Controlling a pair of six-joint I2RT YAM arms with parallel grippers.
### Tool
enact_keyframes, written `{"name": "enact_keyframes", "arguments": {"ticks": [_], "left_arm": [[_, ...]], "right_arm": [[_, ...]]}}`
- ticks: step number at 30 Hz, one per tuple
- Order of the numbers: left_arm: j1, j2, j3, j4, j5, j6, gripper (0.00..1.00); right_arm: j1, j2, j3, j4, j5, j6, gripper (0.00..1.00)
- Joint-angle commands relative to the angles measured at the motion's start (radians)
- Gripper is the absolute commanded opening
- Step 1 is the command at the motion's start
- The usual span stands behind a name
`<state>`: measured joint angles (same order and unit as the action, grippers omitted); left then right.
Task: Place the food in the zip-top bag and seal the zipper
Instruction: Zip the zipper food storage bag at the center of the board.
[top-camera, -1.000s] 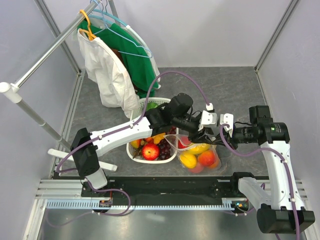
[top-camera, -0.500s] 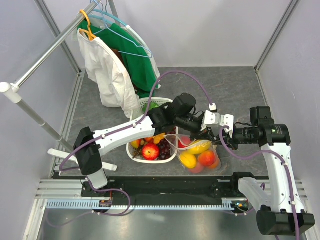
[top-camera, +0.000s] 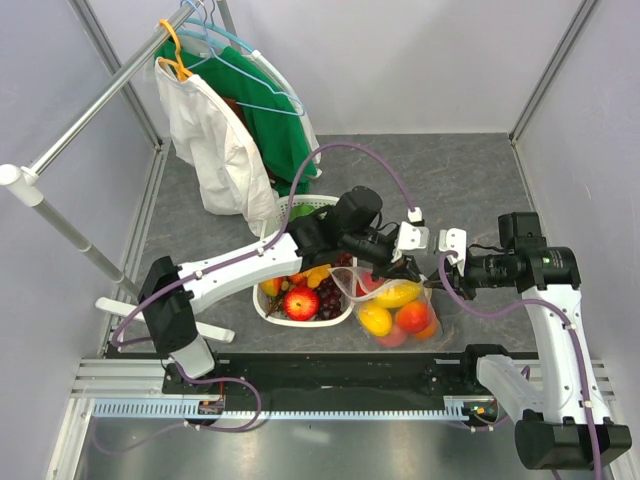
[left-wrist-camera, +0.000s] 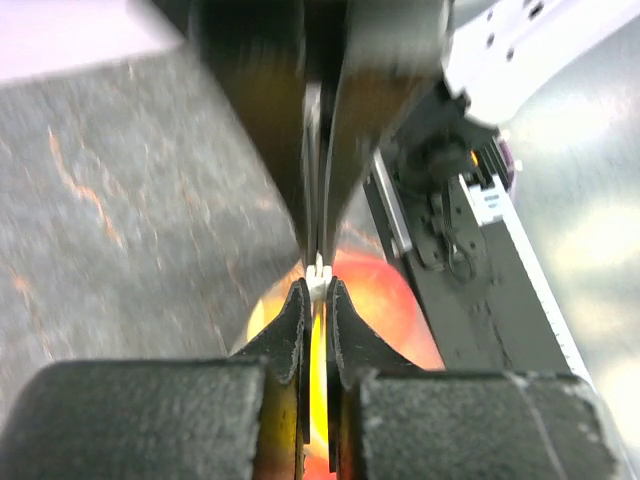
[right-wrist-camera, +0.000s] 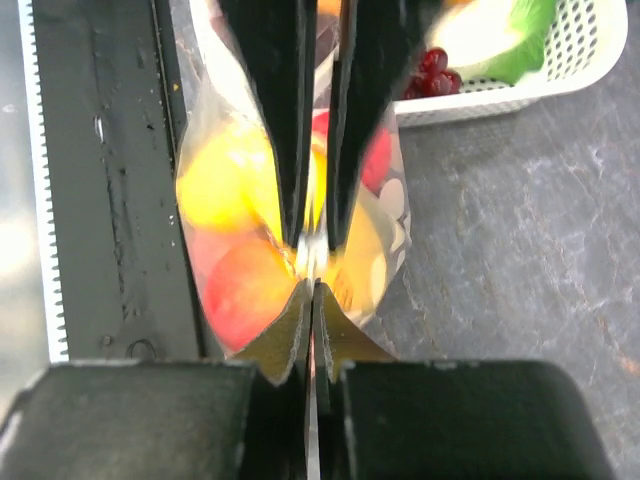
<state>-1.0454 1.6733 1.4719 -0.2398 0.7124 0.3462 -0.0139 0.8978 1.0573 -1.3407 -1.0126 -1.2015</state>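
The zip-top bag (top-camera: 398, 308) stands right of the basket, holding a yellow lemon (top-camera: 397, 294), an orange (top-camera: 375, 319) and a red-orange peach (top-camera: 412, 317). My left gripper (top-camera: 404, 267) is shut on the zipper (left-wrist-camera: 318, 277) at the bag's top edge, with the peach (left-wrist-camera: 385, 300) below it. My right gripper (top-camera: 441, 272) faces it from the right, shut on the same edge of the bag (right-wrist-camera: 375, 250). In each wrist view the other gripper's fingers fill the top. More food (top-camera: 301, 301), a red apple and dark grapes (top-camera: 329, 296), lies in the basket.
The white slotted basket (top-camera: 272, 311) sits left of the bag; its wall (right-wrist-camera: 560, 70) shows in the right wrist view. A clothes rack with a white garment (top-camera: 215, 145) and a green one (top-camera: 278, 120) stands at the back left. The black base rail (top-camera: 330, 370) runs just in front of the bag.
My left gripper's jaws have closed onto the bag's top edge, after nudging right and back. The right gripper stayed shut on the bag.
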Motion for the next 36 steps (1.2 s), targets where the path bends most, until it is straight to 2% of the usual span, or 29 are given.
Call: {"name": "enact_keyframes", "arguments": {"ticks": [1,9,11,12,14,21,29,36], "left_arm": [[0.058,-0.061,-0.047,-0.098,-0.014,0.047,0.02],[0.07,-0.067,-0.065,-0.105,-0.007,0.051,0.02],[0.07,-0.063,-0.056,-0.104,-0.001,0.047,0.02],[0.068,-0.061,-0.045,-0.101,0.01,0.043,0.02],[0.068,-0.061,-0.033,-0.098,0.021,0.031,0.02],[0.067,-0.044,0.048,-0.085,0.038,-0.001,0.02],[0.062,-0.029,0.076,-0.073,0.045,-0.021,0.02],[0.059,-0.017,0.093,-0.07,0.042,-0.038,0.02]], "right_arm": [[-0.009,-0.011,0.029,-0.046,0.003,0.0,0.0],[-0.011,-0.01,0.038,-0.031,0.005,0.034,0.0],[-0.011,-0.007,0.043,-0.009,0.0,0.062,0.11],[-0.011,-0.008,0.04,-0.008,-0.004,0.062,0.25],[-0.011,-0.01,0.036,0.006,-0.02,0.065,0.37],[-0.011,-0.011,0.021,0.084,-0.076,0.175,0.5],[-0.011,-0.014,0.0,0.19,-0.106,0.279,0.51],[-0.011,-0.031,-0.055,0.307,-0.13,0.395,0.45]]}}
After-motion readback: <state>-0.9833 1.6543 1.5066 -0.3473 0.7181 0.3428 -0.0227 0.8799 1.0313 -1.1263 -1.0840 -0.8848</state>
